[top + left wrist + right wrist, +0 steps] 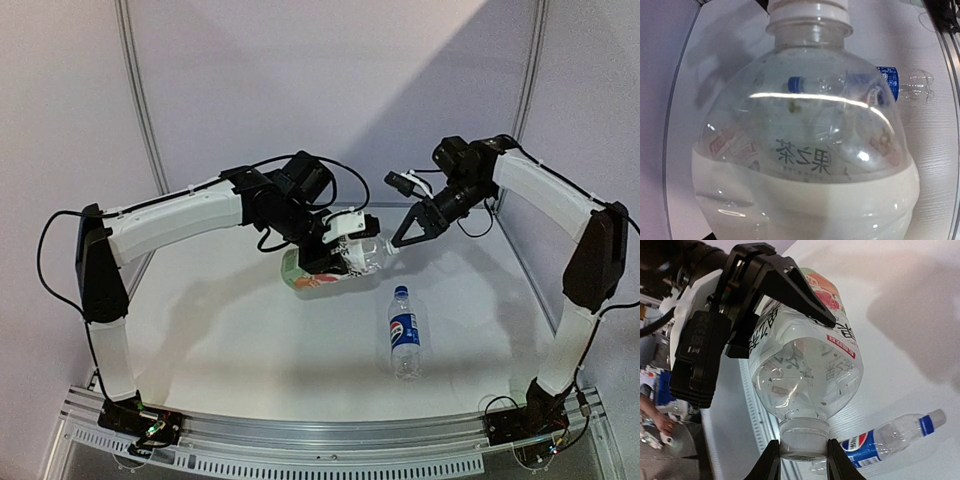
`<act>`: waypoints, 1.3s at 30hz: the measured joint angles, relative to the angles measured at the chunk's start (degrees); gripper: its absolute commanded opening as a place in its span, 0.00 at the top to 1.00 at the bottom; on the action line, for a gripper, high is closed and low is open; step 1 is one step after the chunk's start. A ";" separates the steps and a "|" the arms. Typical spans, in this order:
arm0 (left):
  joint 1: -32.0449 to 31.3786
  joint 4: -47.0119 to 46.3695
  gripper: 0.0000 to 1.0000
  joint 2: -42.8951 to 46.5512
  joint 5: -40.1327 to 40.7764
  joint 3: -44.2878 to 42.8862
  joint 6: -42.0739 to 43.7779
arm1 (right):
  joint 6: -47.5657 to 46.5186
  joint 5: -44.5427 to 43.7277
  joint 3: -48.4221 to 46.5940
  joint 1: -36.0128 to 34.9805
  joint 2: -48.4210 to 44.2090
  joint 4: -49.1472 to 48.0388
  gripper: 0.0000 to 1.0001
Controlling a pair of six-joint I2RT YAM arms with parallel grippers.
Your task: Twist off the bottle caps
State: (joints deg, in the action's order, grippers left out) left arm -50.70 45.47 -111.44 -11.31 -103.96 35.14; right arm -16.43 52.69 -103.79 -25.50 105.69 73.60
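Observation:
My left gripper [338,256] is shut on the wider clear bottle [312,276] with the green-white-orange label and holds it on its side above the table, neck pointing right. The bottle fills the left wrist view [805,150], where my left fingers are hidden; its white cap [809,9] is at the top. My right gripper [803,446] is shut on that white cap [804,437], one finger on each side. The slim Pepsi bottle [404,335] lies on the table with its blue cap [400,292] on. It also shows in the right wrist view [880,444].
The left gripper's black fingers [790,282] clamp the wide bottle's body in the right wrist view. The white table [220,330] is enclosed by pale walls. A slotted rail [330,450] runs along the near edge between the arm bases.

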 measured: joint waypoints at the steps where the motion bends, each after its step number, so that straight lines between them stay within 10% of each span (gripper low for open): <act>1: 0.00 -0.07 1.00 -0.07 -0.28 -0.20 0.02 | -2.01 -1.73 0.07 -0.48 -0.92 -0.42 1.00; 10: -0.66 0.31 1.00 -2.21 -5.03 -2.99 1.29 | -33.97 -22.64 25.35 -7.23 -25.90 -25.46 1.00; 19: -0.72 1.44 1.00 -2.97 -4.50 -3.02 1.73 | -70.27 -25.79 50.66 -8.59 -38.10 -57.90 1.00; 30: -0.50 1.03 1.00 -2.99 -5.49 -3.02 1.40 | -82.82 -25.40 53.99 -8.57 -40.70 -63.23 0.99; 39: -0.50 0.61 1.00 -3.02 -6.64 -3.02 0.83 | -82.05 -25.75 53.99 -8.59 -43.98 -60.96 0.25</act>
State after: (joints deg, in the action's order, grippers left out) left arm -51.20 46.09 -114.45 -17.96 -106.98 35.97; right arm -98.48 26.94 -49.80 -34.09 61.71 12.64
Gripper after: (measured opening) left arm 0.553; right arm 0.610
